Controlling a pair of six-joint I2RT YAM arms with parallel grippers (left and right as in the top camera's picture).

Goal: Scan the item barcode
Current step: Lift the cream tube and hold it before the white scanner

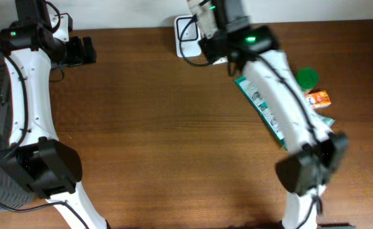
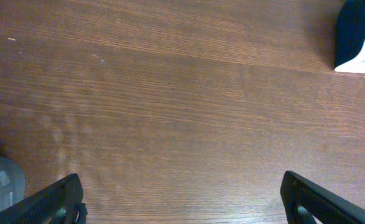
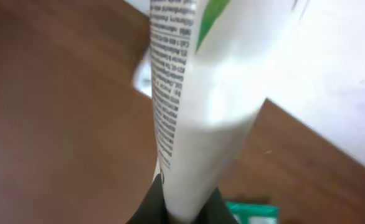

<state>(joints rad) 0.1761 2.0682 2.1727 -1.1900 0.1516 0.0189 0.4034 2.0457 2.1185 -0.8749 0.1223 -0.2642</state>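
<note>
**Overhead.** The right gripper [image 1: 205, 22] was held at the far edge of the table [image 1: 161, 127], clamped on a white tube [image 1: 204, 14] just right of the scanner [image 1: 185, 39]. The left gripper [image 1: 88, 49] was stationed near the far left corner, well apart from both. A green box [image 1: 263, 108], a green round lid [image 1: 307, 78] and an orange packet [image 1: 318, 98] were grouped near the right edge, the box partly covered by the right arm. The centre of the table was left as bare wood.

**Left wrist.** The left gripper [image 2: 182, 199] was spread wide with nothing between its fingers [image 2: 52, 202]. The scanner's corner [image 2: 357, 31] was seen at upper right, and a grey basket's corner at lower left.

**Right wrist.** The tube [image 3: 195, 93], blurred, was pinched at its lower end by the right gripper [image 3: 182, 208]. Its printed side was turned leftward. The green box [image 3: 251, 211] was glimpsed below.
</note>
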